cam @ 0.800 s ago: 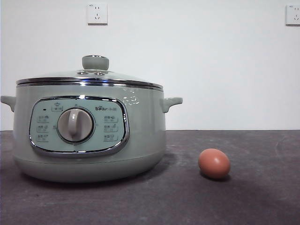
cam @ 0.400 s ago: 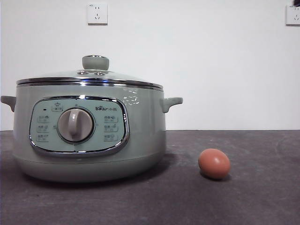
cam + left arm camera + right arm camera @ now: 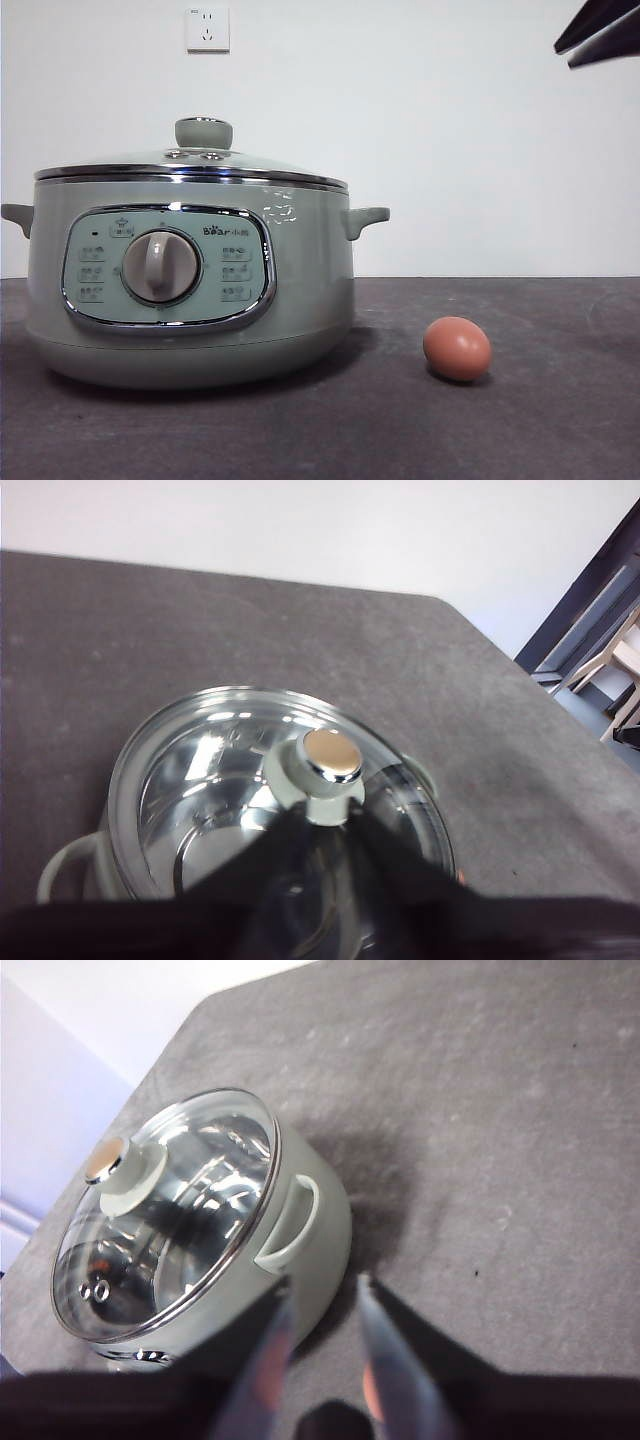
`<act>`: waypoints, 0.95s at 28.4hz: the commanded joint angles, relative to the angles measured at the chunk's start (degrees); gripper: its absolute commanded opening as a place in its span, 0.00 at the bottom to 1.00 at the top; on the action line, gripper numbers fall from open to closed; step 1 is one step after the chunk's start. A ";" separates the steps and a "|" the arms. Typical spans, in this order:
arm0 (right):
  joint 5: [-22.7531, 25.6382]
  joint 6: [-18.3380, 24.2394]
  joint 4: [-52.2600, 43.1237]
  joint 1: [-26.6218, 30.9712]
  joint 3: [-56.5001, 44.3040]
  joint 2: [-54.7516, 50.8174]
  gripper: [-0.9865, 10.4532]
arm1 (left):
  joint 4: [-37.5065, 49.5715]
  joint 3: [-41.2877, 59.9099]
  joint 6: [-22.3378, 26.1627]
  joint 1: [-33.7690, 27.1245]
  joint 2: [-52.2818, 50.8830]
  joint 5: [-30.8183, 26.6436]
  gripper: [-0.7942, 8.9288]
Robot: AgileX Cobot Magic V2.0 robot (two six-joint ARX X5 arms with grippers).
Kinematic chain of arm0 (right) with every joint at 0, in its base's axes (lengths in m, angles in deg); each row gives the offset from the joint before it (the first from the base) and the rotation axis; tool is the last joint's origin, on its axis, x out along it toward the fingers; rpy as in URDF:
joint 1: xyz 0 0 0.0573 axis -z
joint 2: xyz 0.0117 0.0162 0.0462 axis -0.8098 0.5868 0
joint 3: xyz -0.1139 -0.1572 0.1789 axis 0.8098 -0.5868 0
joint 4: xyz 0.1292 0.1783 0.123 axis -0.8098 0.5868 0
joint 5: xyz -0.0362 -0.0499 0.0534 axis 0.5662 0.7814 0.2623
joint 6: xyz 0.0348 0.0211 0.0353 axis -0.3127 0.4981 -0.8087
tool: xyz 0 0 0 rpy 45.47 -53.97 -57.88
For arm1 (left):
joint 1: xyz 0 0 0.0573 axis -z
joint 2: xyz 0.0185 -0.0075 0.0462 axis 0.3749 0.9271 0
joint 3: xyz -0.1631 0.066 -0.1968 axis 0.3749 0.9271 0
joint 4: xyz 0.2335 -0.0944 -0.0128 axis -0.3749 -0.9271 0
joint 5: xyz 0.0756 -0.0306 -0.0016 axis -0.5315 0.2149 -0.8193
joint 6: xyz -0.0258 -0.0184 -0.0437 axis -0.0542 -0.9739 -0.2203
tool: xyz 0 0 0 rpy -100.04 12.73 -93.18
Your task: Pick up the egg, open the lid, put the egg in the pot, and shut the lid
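Sage-green, the pot (image 3: 190,300) stands on the dark table (image 3: 560,420), and the lid (image 3: 190,165) sits closed on it. From the pot, the egg (image 3: 457,349) lies at about 4 o'clock on the table, apart from it and untouched. A black gripper tip shows at the top right corner of the front view. The left gripper (image 3: 322,820) hangs high to the left of the pot with released jaws. The right gripper (image 3: 322,1295) hangs above the table beside the pot handle (image 3: 290,1222), jaws also released, holding nothing.

Even, diffuse light; soft shadows under the pot (image 3: 190,290) and egg (image 3: 457,348); glare on the lid (image 3: 240,780); near jaws blurred.
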 commanded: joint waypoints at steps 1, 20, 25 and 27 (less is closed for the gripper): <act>-0.33 0.46 -0.09 -0.94 0.22 0.35 0.49 | 0.13 -0.24 0.59 0.07 0.52 0.17 0.44; 35.74 -0.72 10.86 -30.27 10.69 19.50 0.47 | 3.96 -0.24 -0.90 3.87 1.05 -0.13 0.44; 37.81 -1.68 9.40 -30.95 10.82 31.08 0.47 | 3.96 -0.24 -0.90 4.83 1.05 -0.15 0.44; 37.81 -1.66 7.93 -30.95 10.82 34.99 0.47 | 3.96 -0.24 -0.90 5.14 1.05 -0.17 0.44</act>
